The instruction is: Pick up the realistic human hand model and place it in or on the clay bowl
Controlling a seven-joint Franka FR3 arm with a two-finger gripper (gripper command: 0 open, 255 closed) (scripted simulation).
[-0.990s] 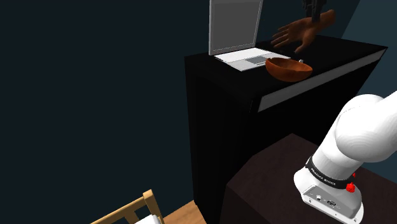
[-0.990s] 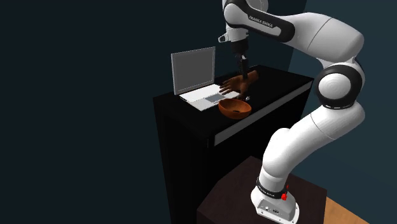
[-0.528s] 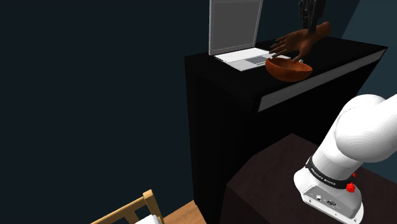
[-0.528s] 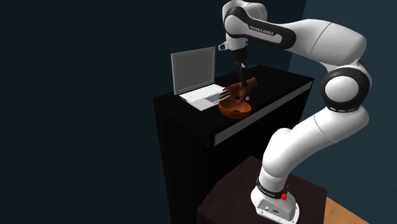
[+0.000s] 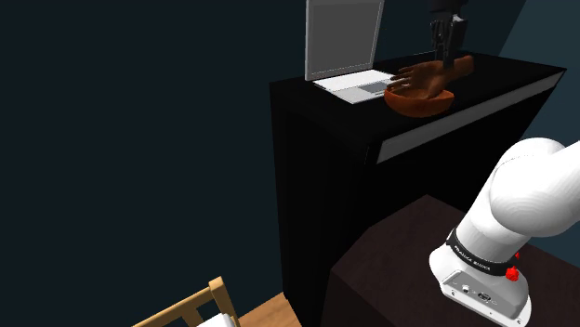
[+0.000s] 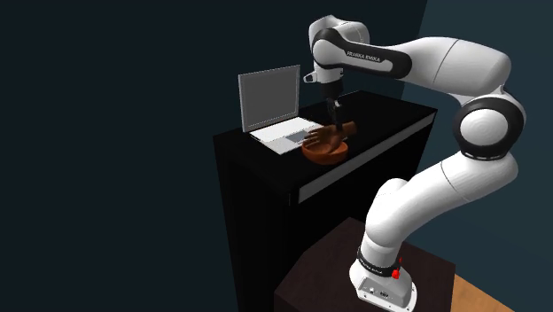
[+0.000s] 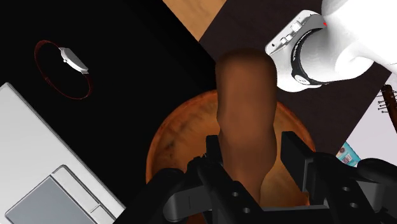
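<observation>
Hand model [image 7: 245, 108]: brown and skin-like, with a thick forearm stub and spread fingers.
Position: lies across the clay bowl [image 7: 170, 137], the forearm end reaching past the rim toward the robot's stand.
Bowl: reddish-brown and shallow, on the black cabinet [image 5: 316, 121] just beside an open laptop [image 5: 346, 56].
Gripper [image 7: 254, 153]: jaws apart, straddling the forearm, with a sliver of gap at one finger.
Wristwatch [image 7: 63, 60]: dark-red strap, flat on the cabinet top, apart from the bowl.

The hand model [image 6: 324, 136] is seen lying across the brown bowl [image 6: 324, 155] on the black cabinet [image 6: 266, 182] — the gripper [image 6: 336, 124] is poised at its wrist end. An open laptop [image 6: 270, 111] is set just beside the bowl — the white arm [image 6: 443, 66] is arched overhead.
</observation>
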